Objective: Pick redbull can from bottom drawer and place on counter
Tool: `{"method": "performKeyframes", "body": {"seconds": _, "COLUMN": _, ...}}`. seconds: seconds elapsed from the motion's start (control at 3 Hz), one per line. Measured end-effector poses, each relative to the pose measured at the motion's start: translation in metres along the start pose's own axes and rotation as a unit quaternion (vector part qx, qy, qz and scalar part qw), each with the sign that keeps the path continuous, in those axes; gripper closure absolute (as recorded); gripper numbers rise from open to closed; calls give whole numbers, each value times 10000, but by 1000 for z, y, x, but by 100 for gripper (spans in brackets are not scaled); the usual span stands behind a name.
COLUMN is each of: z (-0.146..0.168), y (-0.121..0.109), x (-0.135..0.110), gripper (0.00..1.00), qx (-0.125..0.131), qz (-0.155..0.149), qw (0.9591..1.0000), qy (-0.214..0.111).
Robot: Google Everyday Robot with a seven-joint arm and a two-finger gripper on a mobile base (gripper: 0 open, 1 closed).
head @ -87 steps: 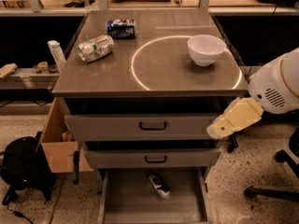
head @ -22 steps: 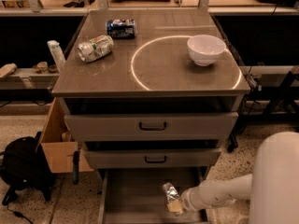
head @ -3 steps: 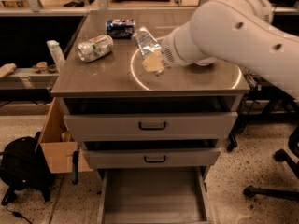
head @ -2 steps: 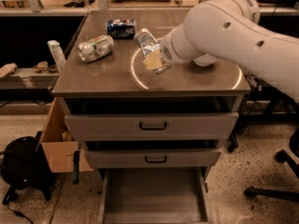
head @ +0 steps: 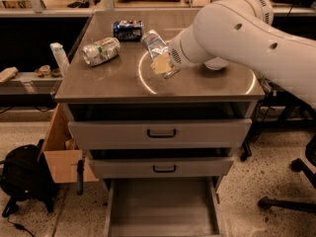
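Note:
My gripper (head: 163, 63) is partly open around the redbull can (head: 153, 43), a slim silver can that I hold tilted just above the counter (head: 197, 89), over the left part of the white circle. I cannot tell whether the can touches the counter. My white arm reaches in from the right across the counter. The bottom drawer (head: 163, 206) is pulled open below, and its grey floor is bare.
A dented silver-green can (head: 101, 51) and a dark blue can (head: 127, 29) lie on the counter's left. A white bowl (head: 217, 64) is mostly hidden behind my arm. A cardboard box (head: 61, 154), a black backpack (head: 22, 179) and a chair base (head: 291, 201) are on the floor.
The can was in the bottom drawer, where my gripper took hold of it; it is now over the counter and the drawer is empty. In the last second it has hardly moved.

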State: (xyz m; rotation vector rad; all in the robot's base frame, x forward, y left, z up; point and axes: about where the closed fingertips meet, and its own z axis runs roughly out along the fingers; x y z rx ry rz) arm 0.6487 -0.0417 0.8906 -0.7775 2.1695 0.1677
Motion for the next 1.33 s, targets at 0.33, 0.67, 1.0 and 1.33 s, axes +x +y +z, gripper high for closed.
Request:
{"method": "performKeyframes", "body": {"seconds": 0.33, "z": 0, "y": 0, "x": 0, "gripper": 34, "qx": 0, "qz": 0, "qw": 10000, "qy": 0}}
{"method": "performKeyframes", "body": {"seconds": 0.67, "z": 0, "y": 0, "x": 0, "gripper": 11, "qx": 0, "qz": 0, "qw": 10000, "qy": 0}}
{"method": "performKeyframes", "body": {"seconds": 1.0, "z": 0, "y": 0, "x": 0, "gripper": 0, "qx": 0, "qz": -1, "qw": 10000, "qy": 0}}
{"method": "performKeyframes", "body": {"seconds": 1.33, "z": 0, "y": 0, "x": 0, "gripper": 0, "qx": 0, "qz": -1, "qw": 10000, "qy": 0}}
